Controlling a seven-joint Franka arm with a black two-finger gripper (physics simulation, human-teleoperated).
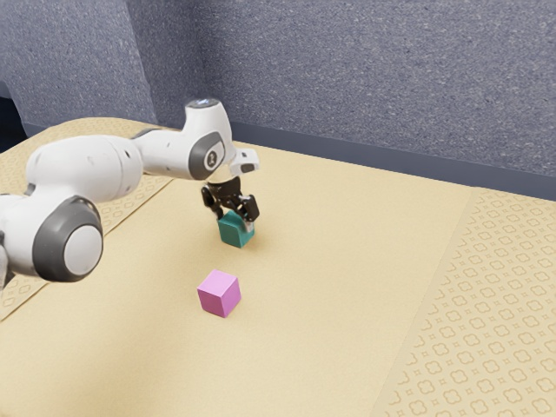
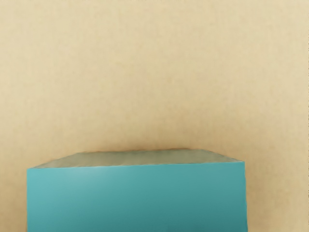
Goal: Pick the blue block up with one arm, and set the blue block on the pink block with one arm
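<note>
The blue block (image 1: 234,232), teal in colour, rests on the tan table toward the middle. My black gripper (image 1: 232,211) comes down over its top, one finger against each side, shut on it. In the wrist view the blue block (image 2: 137,198) sits right under my hand, with a thin shadow where its far edge meets the table. The pink block (image 1: 218,292) lies on the table nearer the front, a short way from the blue one and apart from it.
The plain tan tabletop (image 1: 347,261) stretches toward the exterior view's right, with a patterned border strip (image 1: 486,313) along its right side. A grey wall (image 1: 373,78) rises behind the table's far edge.
</note>
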